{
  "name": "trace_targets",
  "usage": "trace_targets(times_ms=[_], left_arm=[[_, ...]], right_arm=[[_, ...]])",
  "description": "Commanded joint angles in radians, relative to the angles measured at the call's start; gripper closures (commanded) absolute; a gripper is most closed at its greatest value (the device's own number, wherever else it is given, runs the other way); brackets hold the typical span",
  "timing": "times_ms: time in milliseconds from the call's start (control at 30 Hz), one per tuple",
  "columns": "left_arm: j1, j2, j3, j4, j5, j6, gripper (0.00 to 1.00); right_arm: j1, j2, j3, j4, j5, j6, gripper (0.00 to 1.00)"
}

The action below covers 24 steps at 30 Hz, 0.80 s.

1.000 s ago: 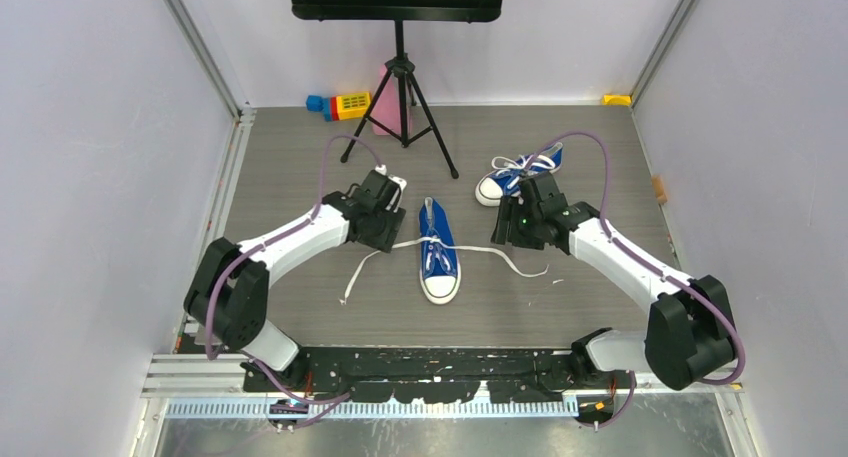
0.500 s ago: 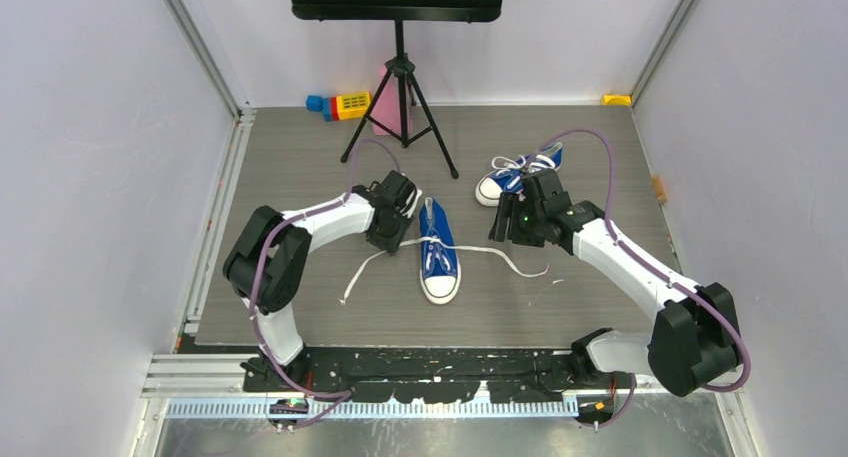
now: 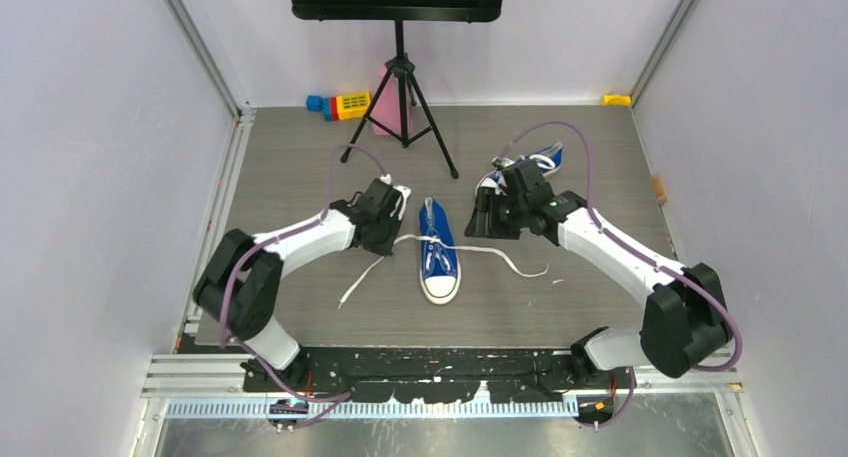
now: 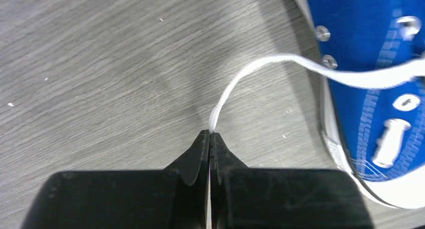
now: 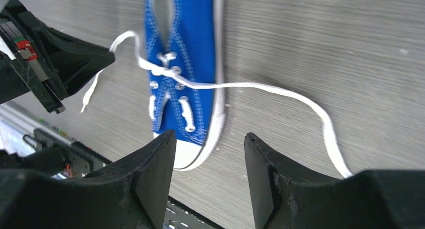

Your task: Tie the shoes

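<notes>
Main change from half a second back: the right hand (image 5: pixel 209 135) was shifted a little toward the middle shoe (image 3: pixel 438 262), staying just beside its upper right. The left hand (image 4: pixel 209 135) was hardly relocated, though its arm was dropped out of the hunched-up pose. Neither lace was really dragged anywhere on the table (image 3: pixel 300 167). So no crossing or loop had been made yet, and this was probably just the setup for grabbing the second lace.

The left hand was pressed together, with the left lace (image 4: pixel 260 66) pinched right at its fingertips. From there the lace was arched up and over to the eyelets on the shoe's left side. The rest of it was left trailing on the table toward the shoe's near left.

The right hand was spread wide with nothing held. Through its wrist camera the shoe's toe cap was framed between the fingers. The right lace (image 5: pixel 280 91) was laid out from the eyelets across the table to the shoe's right, its far end hidden behind the right finger. So a drop and a close would still be needed there, as a guess.

The second shoe (image 3: pixel 545 160) was parked behind and right of the middle shoe, mostly hidden by the right arm. Whether it was tied couldn't be told.
</notes>
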Motion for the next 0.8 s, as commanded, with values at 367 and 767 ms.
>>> trace_targets(times_ms=[367, 767], left_arm=[[0.031, -0.236, -0.164, 0.41, 0.082, -0.171, 1.0], [0.045, -0.228, -0.193, 0.497, 0.151, -0.208, 1.0]], right_arm=[[0.129, 0.23, 0.217, 0.235, -0.155, -0.065, 0.48], [0.13, 0.407, 0.314, 0.293, -0.174, -0.085, 0.52]])
